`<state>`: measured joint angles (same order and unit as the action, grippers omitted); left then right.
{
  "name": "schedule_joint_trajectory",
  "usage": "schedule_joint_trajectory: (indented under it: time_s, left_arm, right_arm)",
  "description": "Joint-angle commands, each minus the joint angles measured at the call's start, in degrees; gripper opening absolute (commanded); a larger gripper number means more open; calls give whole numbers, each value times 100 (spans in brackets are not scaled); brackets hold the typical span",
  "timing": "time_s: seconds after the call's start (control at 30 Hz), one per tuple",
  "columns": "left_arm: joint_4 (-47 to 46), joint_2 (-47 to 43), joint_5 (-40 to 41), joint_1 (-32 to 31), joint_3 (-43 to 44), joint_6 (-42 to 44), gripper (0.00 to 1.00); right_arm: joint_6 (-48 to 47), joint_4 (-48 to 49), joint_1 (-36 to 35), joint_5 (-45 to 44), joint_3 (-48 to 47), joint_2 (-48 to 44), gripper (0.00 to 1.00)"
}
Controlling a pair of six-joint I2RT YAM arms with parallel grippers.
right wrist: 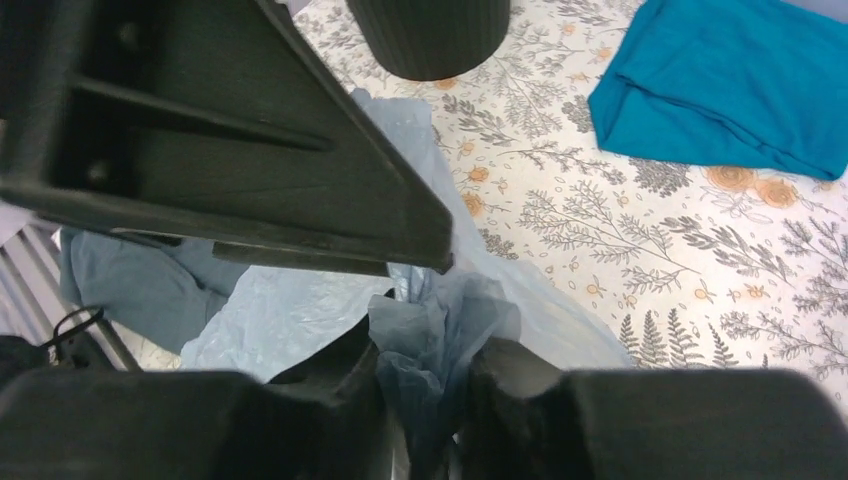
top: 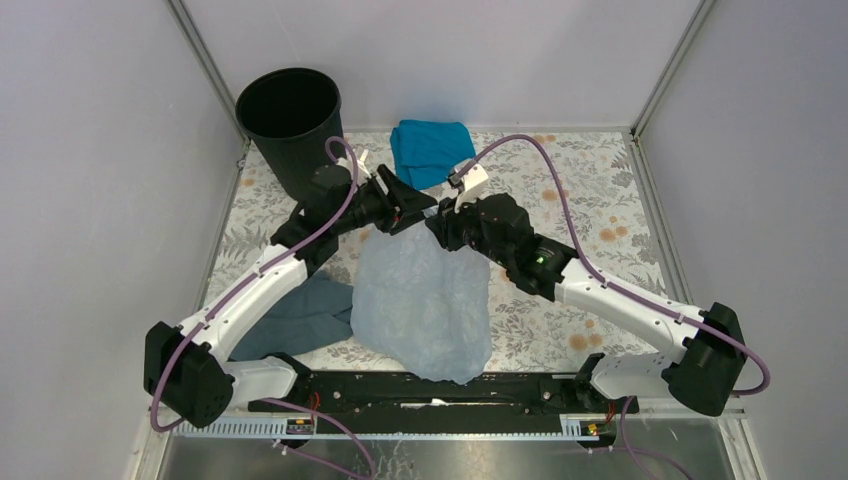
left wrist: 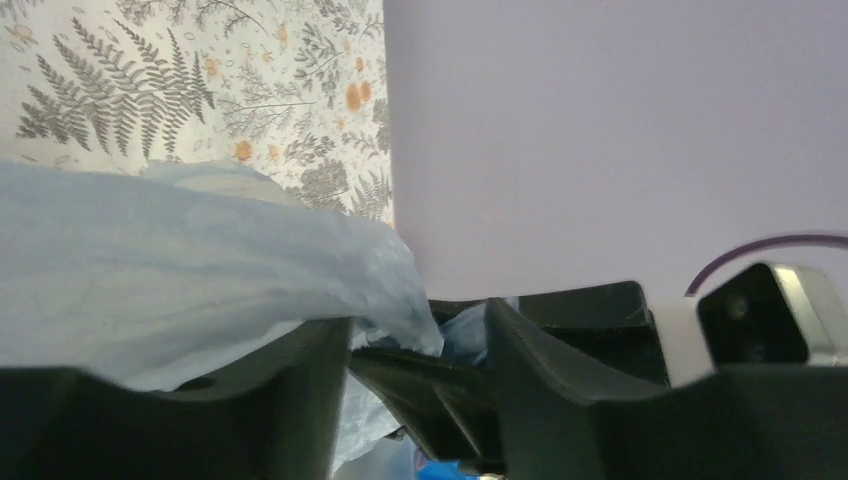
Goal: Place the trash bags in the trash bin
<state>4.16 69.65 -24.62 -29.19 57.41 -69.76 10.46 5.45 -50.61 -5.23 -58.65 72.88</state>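
Note:
The pale blue-grey trash bag [top: 425, 300] hangs over the floral table, its top edge lifted between my two grippers. My right gripper [top: 437, 225] is closing on a bunched fold of the bag [right wrist: 430, 340], seen between its fingers in the right wrist view [right wrist: 425, 350]. My left gripper [top: 408, 208] is open right next to it, its jaws straddling the same bag edge [left wrist: 180, 270] and the tip of the right gripper's finger in the left wrist view [left wrist: 418, 330]. The black trash bin [top: 290, 120] stands upright at the far left and also shows in the right wrist view [right wrist: 430, 35].
A teal cloth [top: 430, 150] lies folded at the back centre, right of the bin. A dark slate-grey cloth [top: 300, 315] lies under the left arm, left of the bag. Pale walls enclose the table on three sides.

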Motion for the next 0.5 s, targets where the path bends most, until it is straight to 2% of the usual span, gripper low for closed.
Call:
schedule_joint_trajectory:
  time_s: [0.0,0.1,0.17,0.27,0.33,0.4,0.47]
  left_arm:
    - [-64,-128,-117,27,581,654,67]
    - [686,-360,345,63,1052,1634,88]
    - [1462,-474,899,102,1523,2428,97]
    - [2656,-468,2461,131,2294,3524,99]
    - [3153,-465,3931,135,2570,3957,99]
    - [3035,-515,5151,139,2474,4280,99]
    - [2502,-391,5629,151,2435,4771,99]
  right_arm:
    - [2,322,-62,-604,-21,-154,21]
    - [50,481,-27,-820,156,-325,1]
    - [59,238,37,-946,41,-297,0]
    - [160,-64,286,-1117,-55,-357,0]
    - [252,-312,513,-1163,-125,-456,0]
    - [249,-488,674,-1173,-169,-607,0]
    - [110,-642,717,-1176,-173,-812,0]
